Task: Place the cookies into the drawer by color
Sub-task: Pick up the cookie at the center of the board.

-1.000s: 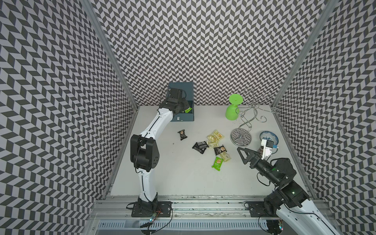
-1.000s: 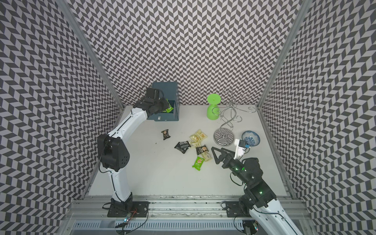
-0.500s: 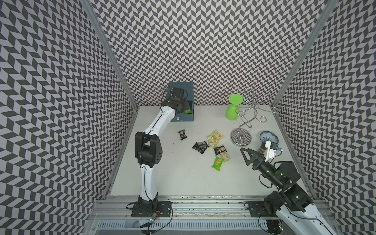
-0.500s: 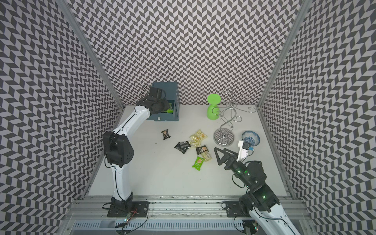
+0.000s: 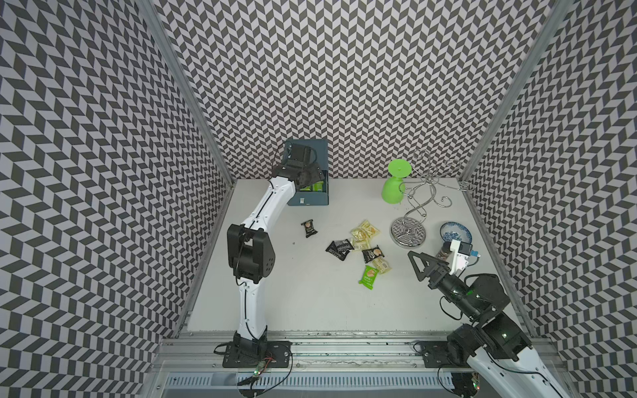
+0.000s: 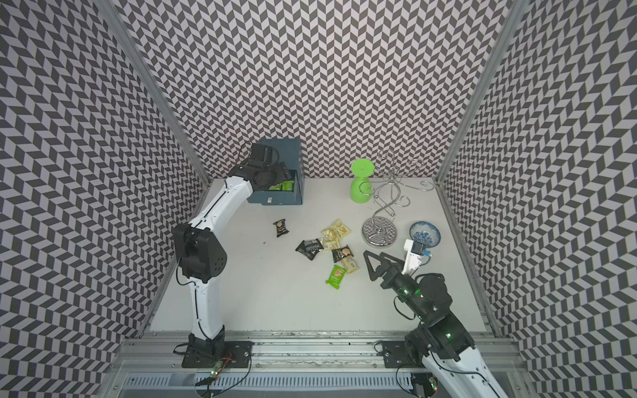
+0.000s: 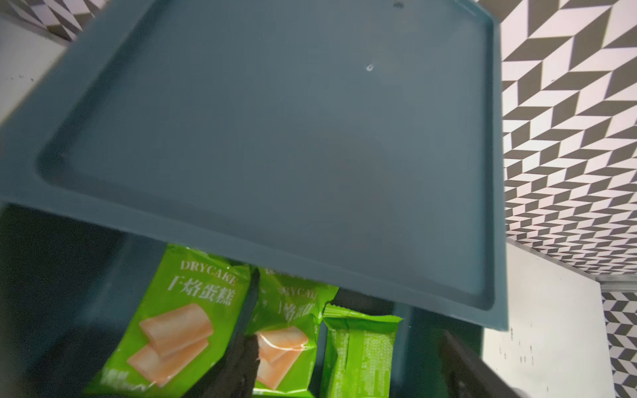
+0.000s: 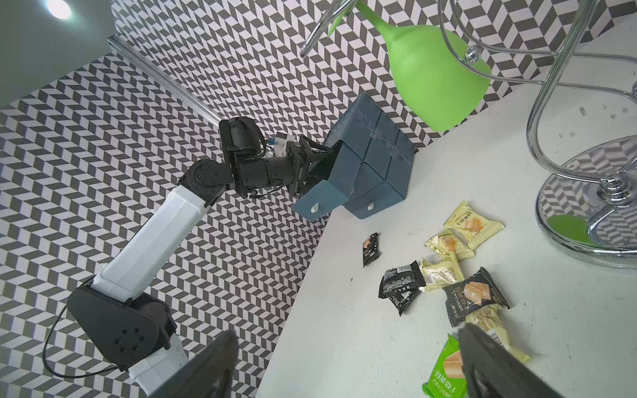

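while the left gripper (image 5: 305, 177) sits inside the open drawer (image 5: 308, 200) of the teal chest (image 5: 320, 155) at the back of the table (image 5: 310, 303), its jaws stand apart and grip nothing. three green cookies (image 7: 172, 327) lie loose in the drawer below them.

right gripper (image 5: 415, 263): jaws wide, empty, poised beside the loose pile mid-table, well apart from the chest. pile: one green packet (image 5: 368, 276), three black packets (image 5: 339, 248), several pale yellow packets (image 5: 365, 231).

hazards, as judged:
- left fingers (image 7: 234, 368) lie just in front of the chest's top panel. a push forward would likely catch it and tip or drag the chest, which looks light.
- one finger hangs close over two green cookies. a crinkly wrapper could snag and ride out on withdrawal.
- the green packet lies just beside a yellow one. a wide pinch by the right gripper could take both and mix the colours.
- chrome stand (image 5: 408, 236) and green goblet (image 5: 393, 187) stand near the right arm's reach. a careless swing could topple either.

views compared:
- left wrist view alone shows the count, print and lie of the green cookies. in both top views they are a green sliver behind the arm.
- right wrist view alone shows the chest's side, a lower pull tab, and how far the drawer is pulled out.
- only the top views show the whole spread, including the blue bowl (image 5: 455, 231).
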You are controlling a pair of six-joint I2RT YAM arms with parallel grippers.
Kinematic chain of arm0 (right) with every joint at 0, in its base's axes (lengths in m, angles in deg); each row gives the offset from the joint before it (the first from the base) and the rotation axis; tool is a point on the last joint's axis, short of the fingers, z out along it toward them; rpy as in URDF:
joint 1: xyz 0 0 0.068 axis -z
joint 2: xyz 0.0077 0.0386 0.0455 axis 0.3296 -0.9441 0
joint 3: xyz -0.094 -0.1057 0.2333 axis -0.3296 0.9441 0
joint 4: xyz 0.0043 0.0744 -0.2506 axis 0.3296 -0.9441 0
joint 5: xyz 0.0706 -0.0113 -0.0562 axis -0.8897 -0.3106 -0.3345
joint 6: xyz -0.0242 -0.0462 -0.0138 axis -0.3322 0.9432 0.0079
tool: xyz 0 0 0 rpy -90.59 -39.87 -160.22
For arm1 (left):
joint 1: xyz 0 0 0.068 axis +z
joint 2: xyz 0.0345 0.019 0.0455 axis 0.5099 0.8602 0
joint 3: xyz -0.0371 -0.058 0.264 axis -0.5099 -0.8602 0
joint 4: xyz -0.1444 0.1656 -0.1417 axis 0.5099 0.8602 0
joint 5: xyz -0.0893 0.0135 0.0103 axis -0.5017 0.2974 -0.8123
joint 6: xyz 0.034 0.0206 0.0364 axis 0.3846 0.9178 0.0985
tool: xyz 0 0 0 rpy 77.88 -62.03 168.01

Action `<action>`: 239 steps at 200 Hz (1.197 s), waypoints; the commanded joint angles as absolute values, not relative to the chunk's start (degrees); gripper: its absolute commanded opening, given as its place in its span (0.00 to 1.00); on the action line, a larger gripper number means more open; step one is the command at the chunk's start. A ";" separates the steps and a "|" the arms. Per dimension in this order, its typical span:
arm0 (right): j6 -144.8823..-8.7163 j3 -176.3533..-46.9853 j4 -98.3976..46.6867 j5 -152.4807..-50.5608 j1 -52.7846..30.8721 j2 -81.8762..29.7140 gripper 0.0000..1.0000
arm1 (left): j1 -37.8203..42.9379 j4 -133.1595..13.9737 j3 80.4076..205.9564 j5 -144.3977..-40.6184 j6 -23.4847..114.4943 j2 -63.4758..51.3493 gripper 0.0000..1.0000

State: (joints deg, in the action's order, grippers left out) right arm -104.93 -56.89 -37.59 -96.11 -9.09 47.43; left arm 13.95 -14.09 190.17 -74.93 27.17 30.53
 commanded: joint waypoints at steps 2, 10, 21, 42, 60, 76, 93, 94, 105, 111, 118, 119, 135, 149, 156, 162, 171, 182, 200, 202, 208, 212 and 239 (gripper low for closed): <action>-104.81 -57.09 -35.67 -95.37 -9.29 47.98 1.00 | 14.34 -12.95 191.65 -74.74 28.10 30.10 0.95; -104.87 -56.85 -35.22 -95.43 -9.27 47.90 1.00 | 14.31 -13.04 191.70 -74.89 28.10 29.74 0.98; -105.01 -56.69 -34.69 -95.73 -9.30 47.70 1.00 | 14.33 -13.18 191.67 -75.00 28.23 29.22 1.00; -104.97 -56.71 -34.32 -96.07 -9.27 47.02 1.00 | 14.33 -13.44 191.72 -75.34 28.53 27.99 1.00; -105.00 -56.77 -33.93 -96.16 -9.31 46.79 0.99 | 14.38 -13.57 191.88 -76.50 28.90 26.66 1.00; -104.87 -56.80 -33.25 -96.44 -9.31 46.41 1.00 | 14.31 -13.92 192.01 -77.82 29.17 25.21 1.00; -104.49 -57.06 -32.92 -96.30 -9.28 45.72 0.99 | 14.31 -14.32 192.33 -79.22 29.47 23.50 0.99; -104.45 -57.06 -32.89 -96.29 -9.30 45.64 1.00 | 14.31 -14.38 192.37 -79.31 29.49 23.43 0.99; -104.45 -57.15 -32.59 -96.38 -9.23 45.14 1.00 | 14.32 -14.38 192.74 -79.95 29.63 22.14 1.00; -104.47 -57.07 -32.24 -96.53 -9.26 44.90 1.00 | 14.31 -14.41 192.87 -80.25 29.75 21.42 1.00; -104.43 -57.06 -31.82 -96.77 -9.25 44.55 1.00 | 14.27 -14.56 192.94 -80.76 29.94 20.56 1.00; -104.42 -57.06 -31.77 -96.75 -9.29 44.48 0.99 | 14.24 -14.55 192.95 -80.83 29.98 20.46 1.00; -104.50 -56.90 -31.05 -97.09 -9.30 43.80 1.00 | 14.05 -14.67 192.82 -81.69 30.44 18.27 0.99; -104.52 -56.90 -30.63 -97.21 -9.31 43.35 0.99 | 13.65 -14.79 192.30 -82.93 31.38 16.31 0.99; -104.55 -56.82 -30.41 -97.17 -9.26 43.19 0.99 | 13.39 -15.09 191.72 -84.19 32.29 15.31 0.99; -104.46 -56.80 -30.22 -97.17 -9.25 43.11 1.00 | 13.14 -15.73 190.81 -85.96 33.34 14.26 0.98; -104.40 -56.84 -29.99 -97.13 -9.27 42.97 1.00 | 12.81 -17.12 188.77 -89.47 35.25 12.41 0.98; -104.16 -56.80 -29.67 -96.91 -9.24 42.76 1.00 | 12.13 -18.96 185.99 -94.03 37.69 10.17 0.98; -104.02 -56.80 -29.10 -96.82 -9.30 42.12 0.99 | 10.13 -19.38 182.42 -96.25 41.73 6.78 0.98; -103.99 -56.80 -29.01 -96.82 -9.25 42.04 0.99 | 9.88 -19.27 182.12 -96.27 42.21 6.47 0.98; -104.00 -56.88 -28.92 -96.82 -9.27 41.75 0.99 | 8.95 -18.98 181.07 -95.83 43.59 5.42 0.98; -103.98 -56.93 -28.78 -96.89 -9.27 41.51 0.99 | 8.28 -18.79 180.31 -95.36 44.32 4.75 0.98; -104.17 -56.98 -28.04 -97.17 -9.31 40.21 0.99 | 3.83 -19.66 172.87 -92.92 49.72 -0.83 0.99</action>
State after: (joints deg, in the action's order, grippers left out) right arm -104.71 -56.87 -32.11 -96.81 -9.09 41.11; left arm 7.17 -18.59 178.08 -92.29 42.23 3.39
